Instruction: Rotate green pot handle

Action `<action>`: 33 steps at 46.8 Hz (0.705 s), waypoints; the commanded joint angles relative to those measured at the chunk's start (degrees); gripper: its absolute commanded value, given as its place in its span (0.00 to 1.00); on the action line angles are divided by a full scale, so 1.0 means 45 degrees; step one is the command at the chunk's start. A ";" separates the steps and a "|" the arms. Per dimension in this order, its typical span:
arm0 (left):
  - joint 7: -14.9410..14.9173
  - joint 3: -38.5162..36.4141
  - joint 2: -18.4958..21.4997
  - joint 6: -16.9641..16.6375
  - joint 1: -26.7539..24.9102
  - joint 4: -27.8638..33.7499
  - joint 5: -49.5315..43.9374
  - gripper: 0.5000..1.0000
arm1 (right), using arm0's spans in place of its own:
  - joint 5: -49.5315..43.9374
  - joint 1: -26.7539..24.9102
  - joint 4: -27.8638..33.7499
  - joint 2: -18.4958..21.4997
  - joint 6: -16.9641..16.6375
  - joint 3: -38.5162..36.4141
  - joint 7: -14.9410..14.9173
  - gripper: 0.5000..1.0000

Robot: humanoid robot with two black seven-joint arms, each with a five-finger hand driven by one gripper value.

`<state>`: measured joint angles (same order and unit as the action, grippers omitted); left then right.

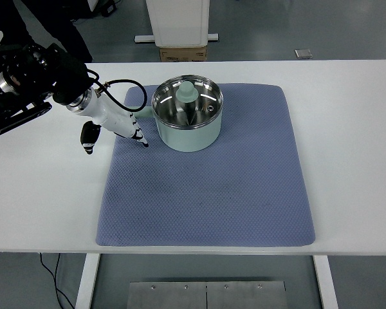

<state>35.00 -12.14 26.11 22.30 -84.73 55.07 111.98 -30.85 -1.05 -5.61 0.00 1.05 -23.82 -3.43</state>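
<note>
Presently, the green pot point(187, 122) stands upright in the upper middle of the frame, on the far part of a blue-grey mat point(206, 187) that covers the centre of the white table point(354, 141). The pot's inside is bare metal, and a pale green knob point(188, 92) shows within its rim. The pot handle point(139, 110) juts out to the left of the pot body, low over the mat, and is partly covered by the robot's arm and a black cable point(125, 84) looping across it. The left hand point(119, 124) enters from the upper left of the frame and sits just beside the pot's left wall, at the handle; its white fingers point(140, 138) point down and to the right, lying together and roughly straight, with the tips over the mat, while a dark thumb point(87, 137) hangs apart on the left over the bare table. Whether any finger touches the handle cannot be told; nothing is seen gripped. The right hand does not appear. Beyond the table's far edge, at the top of the frame, stand a white pedestal point(178, 19) and a cardboard box point(183, 53) on the grey floor.
</note>
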 commanded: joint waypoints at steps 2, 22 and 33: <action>0.0001 0.0003 0.0037 0.0160 -0.0097 0.0572 -0.0449 1.00 | 0.0000 0.0000 -0.0023 0.0000 0.0000 0.0000 0.0000 1.00; 0.0001 0.0159 0.1150 0.1664 -0.1522 0.1902 -0.1934 1.00 | 0.0000 0.0000 -0.0023 0.0000 0.0000 0.0000 0.0000 1.00; 0.0001 0.0432 0.1677 0.2387 -0.2420 0.2039 -0.6051 1.00 | 0.0000 0.0000 -0.0023 0.0000 0.0000 0.0000 0.0000 1.00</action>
<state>35.02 -10.29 33.11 32.87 -94.31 64.34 91.89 -30.85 -1.06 -5.57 0.00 1.05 -23.82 -3.43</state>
